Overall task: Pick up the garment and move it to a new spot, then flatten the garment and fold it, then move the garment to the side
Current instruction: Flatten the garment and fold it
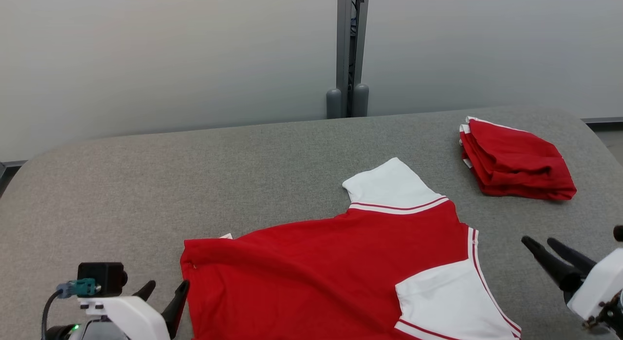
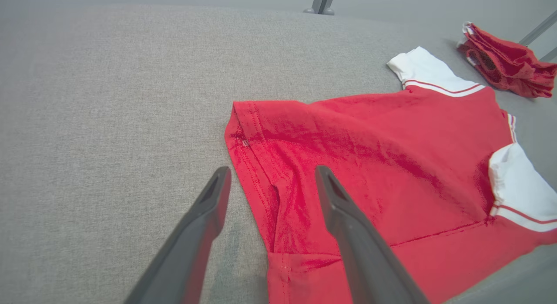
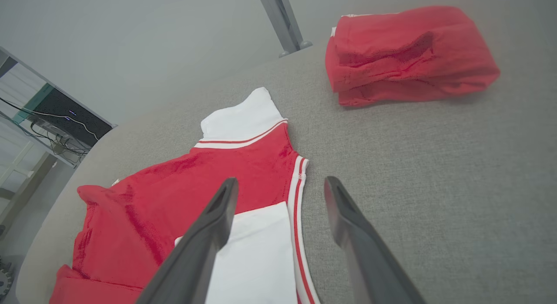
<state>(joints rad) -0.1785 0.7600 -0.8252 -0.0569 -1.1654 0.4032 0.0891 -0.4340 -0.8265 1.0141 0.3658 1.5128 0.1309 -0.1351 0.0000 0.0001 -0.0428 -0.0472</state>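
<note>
A red shirt with white sleeves and red-striped trim (image 1: 340,272) (image 2: 370,164) (image 3: 182,199) lies spread on the grey table, its near part running off the bottom of the head view. My left gripper (image 1: 168,287) (image 2: 270,175) is open at the shirt's left hem corner, one finger over the red cloth and one over bare table. My right gripper (image 1: 540,243) (image 3: 280,184) is open and empty, just right of the shirt's striped collar edge and white sleeve.
A second red garment, folded into a stack (image 1: 516,160) (image 3: 409,51) (image 2: 504,60), sits at the table's far right. The grey fabric table (image 1: 194,184) rounds off at its corners. A grey post (image 1: 348,52) stands behind the far edge before a pale wall.
</note>
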